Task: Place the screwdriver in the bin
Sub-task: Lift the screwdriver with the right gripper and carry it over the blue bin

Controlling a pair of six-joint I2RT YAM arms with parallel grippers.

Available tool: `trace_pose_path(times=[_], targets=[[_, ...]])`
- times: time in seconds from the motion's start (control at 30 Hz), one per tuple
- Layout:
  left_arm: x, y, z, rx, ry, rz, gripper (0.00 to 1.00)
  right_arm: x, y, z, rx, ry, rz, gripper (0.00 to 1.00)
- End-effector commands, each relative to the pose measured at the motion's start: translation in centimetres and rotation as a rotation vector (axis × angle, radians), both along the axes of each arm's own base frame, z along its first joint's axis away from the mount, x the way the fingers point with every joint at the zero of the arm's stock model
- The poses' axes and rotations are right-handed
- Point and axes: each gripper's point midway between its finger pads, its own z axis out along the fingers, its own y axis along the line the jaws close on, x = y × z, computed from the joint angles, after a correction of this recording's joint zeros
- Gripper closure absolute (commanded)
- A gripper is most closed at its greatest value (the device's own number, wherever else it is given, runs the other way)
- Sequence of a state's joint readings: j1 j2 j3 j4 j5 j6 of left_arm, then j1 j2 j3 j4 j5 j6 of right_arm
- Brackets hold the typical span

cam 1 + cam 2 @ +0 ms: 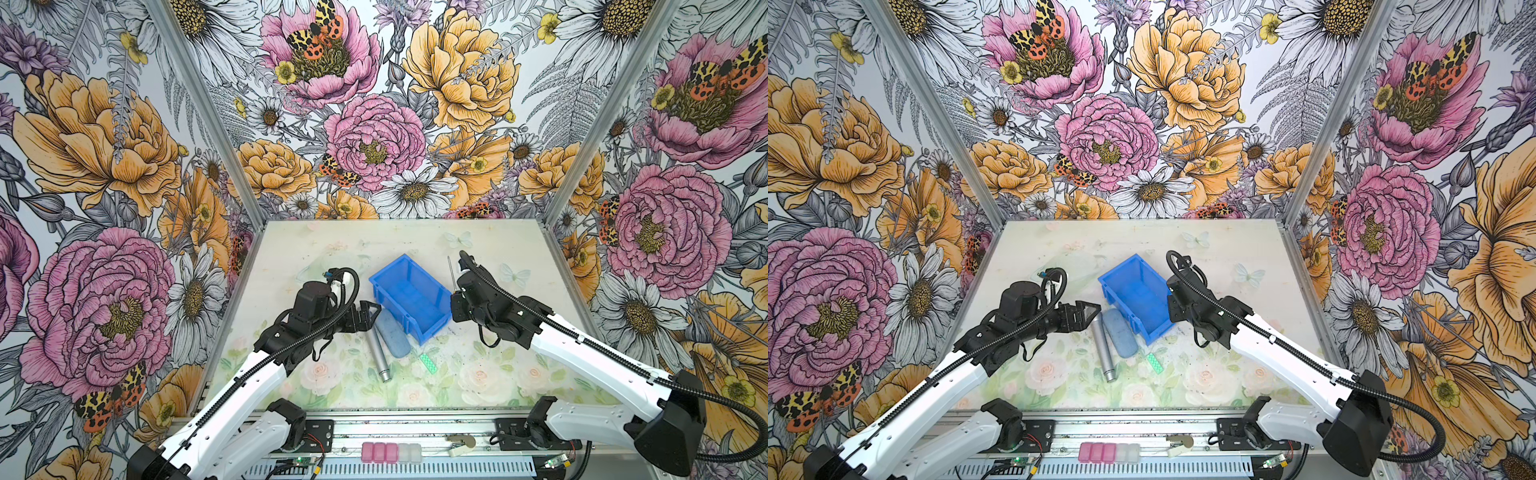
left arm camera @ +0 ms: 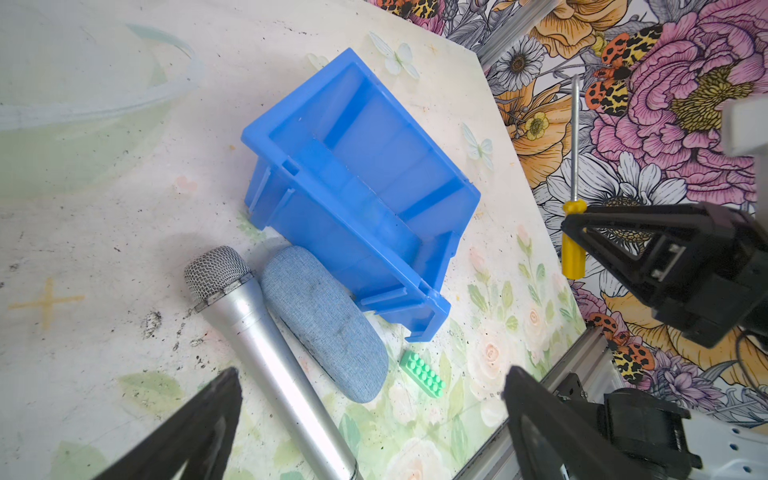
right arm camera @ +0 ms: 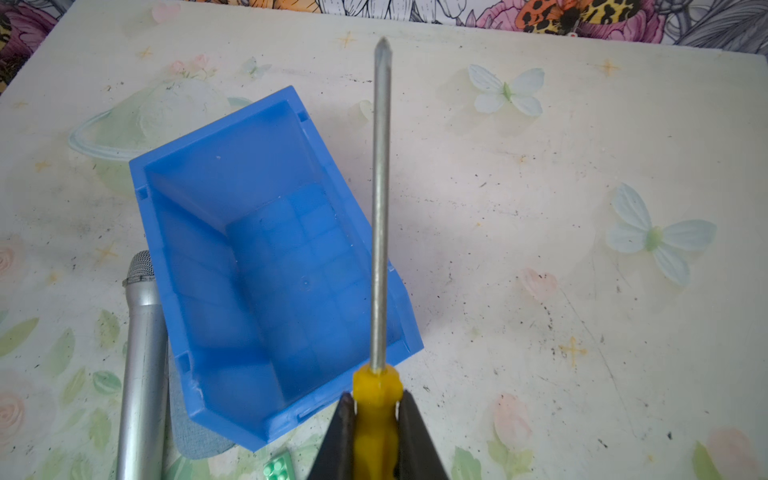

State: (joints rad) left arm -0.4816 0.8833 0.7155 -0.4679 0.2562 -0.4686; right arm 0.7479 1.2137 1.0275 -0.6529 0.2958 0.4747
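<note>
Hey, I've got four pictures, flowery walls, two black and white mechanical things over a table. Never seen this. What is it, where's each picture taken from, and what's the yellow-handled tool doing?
This is a robot with a left arm and a right arm, each ending in a two-fingered gripper. Two pictures look down from two overhead cameras; the other two come from cameras on the wrists. On the table lie an empty blue bin, a silver microphone, a grey-blue pad and a small green strip. The right gripper is shut on the yellow handle of the screwdriver, held off the table beside the bin. The left gripper is open and holds nothing.
</note>
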Motion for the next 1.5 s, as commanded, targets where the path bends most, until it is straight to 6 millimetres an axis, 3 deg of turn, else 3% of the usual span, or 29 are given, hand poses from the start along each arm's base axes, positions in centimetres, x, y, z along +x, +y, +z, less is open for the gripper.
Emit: trace_pose_path(times=[0.0,0.37,0.7,1.27,1.47], targets=[[0.1,-0.6,1.8,-0.027,-0.056,-0.029,0.01,0.5,2.5,1.2,0.022,-0.02,0.108,1.0],[-0.1,-0.3,1.1,-0.027,-0.042,-0.012,0.01,2.4,6.2,-0.2,0.032,0.031,0.172,1.0],[0.0,0.0,1.0,-0.016,-0.05,0.0,0.01,3.6,8.5,-3.0,0.028,0.094,0.203,1.0],[-0.1,-0.1,0.7,0.017,-0.069,-0.045,0.01,4.5,9.6,-8.4,0.022,0.186,0.195,1.0],[-0.2,-0.2,0.8,0.014,-0.073,-0.056,0.01,4.7,9.9,-9.4,0.039,0.204,0.185,1.0]])
